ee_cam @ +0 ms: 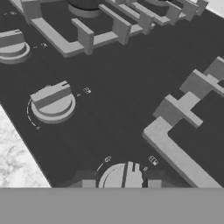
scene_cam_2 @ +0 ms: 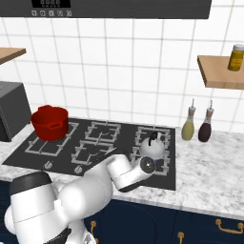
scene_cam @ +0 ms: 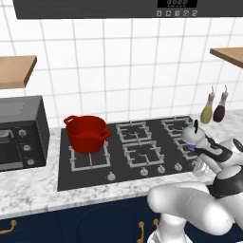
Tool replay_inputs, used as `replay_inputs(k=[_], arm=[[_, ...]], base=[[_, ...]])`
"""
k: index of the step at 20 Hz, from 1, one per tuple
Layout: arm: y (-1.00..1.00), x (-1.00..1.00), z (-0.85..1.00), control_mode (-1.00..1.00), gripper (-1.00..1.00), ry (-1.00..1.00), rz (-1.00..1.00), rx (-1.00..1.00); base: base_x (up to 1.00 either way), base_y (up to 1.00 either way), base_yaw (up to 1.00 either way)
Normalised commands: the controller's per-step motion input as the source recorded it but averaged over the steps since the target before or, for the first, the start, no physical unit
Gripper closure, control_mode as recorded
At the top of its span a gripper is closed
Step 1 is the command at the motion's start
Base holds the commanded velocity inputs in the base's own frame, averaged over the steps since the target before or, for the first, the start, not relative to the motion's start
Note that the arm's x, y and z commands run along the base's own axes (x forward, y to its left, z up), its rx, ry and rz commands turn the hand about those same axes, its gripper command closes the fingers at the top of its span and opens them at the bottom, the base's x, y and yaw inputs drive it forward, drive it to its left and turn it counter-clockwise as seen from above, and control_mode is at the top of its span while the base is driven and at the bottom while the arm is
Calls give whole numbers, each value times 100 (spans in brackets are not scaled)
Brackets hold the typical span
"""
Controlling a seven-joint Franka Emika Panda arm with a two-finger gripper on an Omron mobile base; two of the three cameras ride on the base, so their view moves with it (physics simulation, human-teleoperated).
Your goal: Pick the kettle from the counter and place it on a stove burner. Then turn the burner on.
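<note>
Nearest the hand camera, one round silver knob [ee_cam: 121,177] sits between the two dark fingertips [ee_cam: 89,183] of the end effector [ee_cam: 121,183]; the fingers flank it on either side, with the jaws partly apart, and I cannot tell whether they press on it. Two more knobs [ee_cam: 52,101] of the same kind lie farther along the cooktop's front strip in that view.

One kettle [scene_cam_2: 152,147], silvery with a dark handle, stands on the stove burner [scene_cam_2: 167,159] at the right end of the black cooktop [scene_cam: 85,178], with the robot's wrist just in front of it. From the left base camera the kettle [scene_cam: 194,135] shows just behind the arm's dark wrist.

Five grates can be counted on the cooktop, a large one at the left and two pairs beside it. One red pot [scene_cam: 86,133] with two handles occupies the large left grate. Five knobs line the front edge in the left base view.

Two slim bottles [scene_cam_2: 189,125] stand side by side on the marbled worktop [scene_cam_2: 214,162] to the right of the cooktop, one yellowish and one dark. One dark microwave [scene_cam: 21,133] rests at the left end. One yellow jar [scene_cam_2: 236,57] stands on the right wooden shelf [scene_cam_2: 217,74].
</note>
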Motion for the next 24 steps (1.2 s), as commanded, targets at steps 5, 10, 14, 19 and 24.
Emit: replay_inputs(k=[5,10,14,19,24], arm=[[0,0,0,-100,-100,0,0,0],[-2,-28,31,-100,-100,-11,0,2],[-8,-50,48,-100,-100,-32,-1,4],[-1,0,0,-100,-100,0,0,0],[0,0,0,-100,-100,0,0,0]], base=[[0,0,0],[0,0,0],[0,0,0],[0,0,0],[0,0,0]])
